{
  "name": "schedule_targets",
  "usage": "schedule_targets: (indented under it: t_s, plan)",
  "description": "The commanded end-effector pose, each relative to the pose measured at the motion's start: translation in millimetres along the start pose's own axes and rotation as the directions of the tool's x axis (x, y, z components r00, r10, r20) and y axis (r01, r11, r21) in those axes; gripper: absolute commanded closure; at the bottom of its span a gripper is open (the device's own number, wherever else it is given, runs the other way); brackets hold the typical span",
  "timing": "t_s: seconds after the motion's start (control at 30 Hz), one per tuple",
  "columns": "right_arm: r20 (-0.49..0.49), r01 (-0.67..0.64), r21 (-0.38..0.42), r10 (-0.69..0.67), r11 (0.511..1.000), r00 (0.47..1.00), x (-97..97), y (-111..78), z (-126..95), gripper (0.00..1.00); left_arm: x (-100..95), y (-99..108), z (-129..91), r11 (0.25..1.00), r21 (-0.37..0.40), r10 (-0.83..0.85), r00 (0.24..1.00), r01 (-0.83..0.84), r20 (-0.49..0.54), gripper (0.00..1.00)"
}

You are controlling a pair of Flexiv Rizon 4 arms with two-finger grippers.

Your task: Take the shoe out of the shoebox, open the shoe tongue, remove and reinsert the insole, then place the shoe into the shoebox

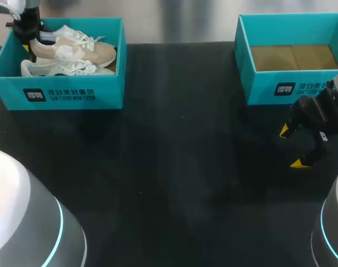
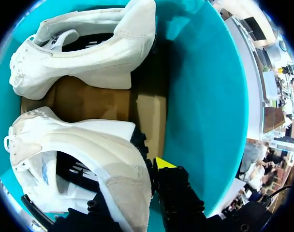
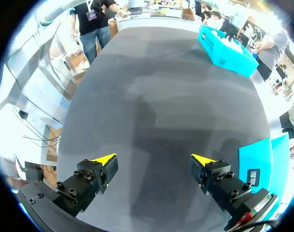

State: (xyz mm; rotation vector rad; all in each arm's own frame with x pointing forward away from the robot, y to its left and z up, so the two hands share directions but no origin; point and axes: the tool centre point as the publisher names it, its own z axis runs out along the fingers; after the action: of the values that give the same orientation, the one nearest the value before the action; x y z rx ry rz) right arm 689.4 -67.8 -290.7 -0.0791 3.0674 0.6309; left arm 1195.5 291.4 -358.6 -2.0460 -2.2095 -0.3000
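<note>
The teal shoebox (image 1: 58, 92) sits at the far left of the dark tabletop (image 1: 174, 167) and holds two shoes lying side by side with their heels toward its left end. These are a beige shoe (image 1: 74, 50) along the far wall and a white shoe (image 1: 58, 68) nearer the front. The left gripper (image 1: 28, 40) is down inside the box at the beige shoe's heel. In the left wrist view that heel lies right against it, and its jaws are clamped on it. A second teal box (image 1: 269, 83) stands at the far right, its cardboard floor bare. Just in front of it, the right gripper (image 3: 154, 159) hangs over bare tabletop, jaws wide apart and holding nothing.
</note>
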Motion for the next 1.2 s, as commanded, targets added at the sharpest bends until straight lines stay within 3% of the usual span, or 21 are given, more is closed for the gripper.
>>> schedule_targets:
  t_s: [0.03,0.2,0.3,0.43,0.5,0.87,1.2]
  plan:
    - [0.000,-0.001,0.003,0.001,1.000,1.000,0.2,0.7,0,0.00,-1.7,7,3,1.000,0.017,0.008,1.000,-0.008,0.008,1.00]
    - [0.000,-0.001,0.003,0.001,1.000,1.000,0.2,0.7,0,0.00,-6.0,10,8,1.000,0.023,0.017,1.000,-0.018,0.017,0.98]
    - [0.000,-0.001,0.003,0.001,1.000,1.000,0.2,0.7,0,0.00,-5.7,9,8,0.999,0.032,0.016,1.000,-0.016,0.022,0.71]
    - [0.000,-0.001,0.003,0.001,1.000,1.000,0.2,0.7,0,0.00,-4.7,8,4,0.999,0.032,0.015,0.999,-0.016,0.038,0.15]
    - [0.000,-0.001,0.003,0.001,1.000,1.000,0.2,0.7,0,0.00,-6.0,10,4,0.999,0.028,0.018,0.999,-0.019,0.042,0.01]
    - [0.000,-0.001,0.003,0.001,1.000,1.000,0.2,0.7,0,0.00,-6.9,4,-30,1.000,0.016,0.022,0.997,-0.023,0.072,0.00]
    - [0.000,-0.001,0.003,0.001,1.000,1.000,0.2,0.7,0,0.00,-6.4,-25,-86,0.999,-0.020,0.046,0.994,-0.045,0.095,0.00]
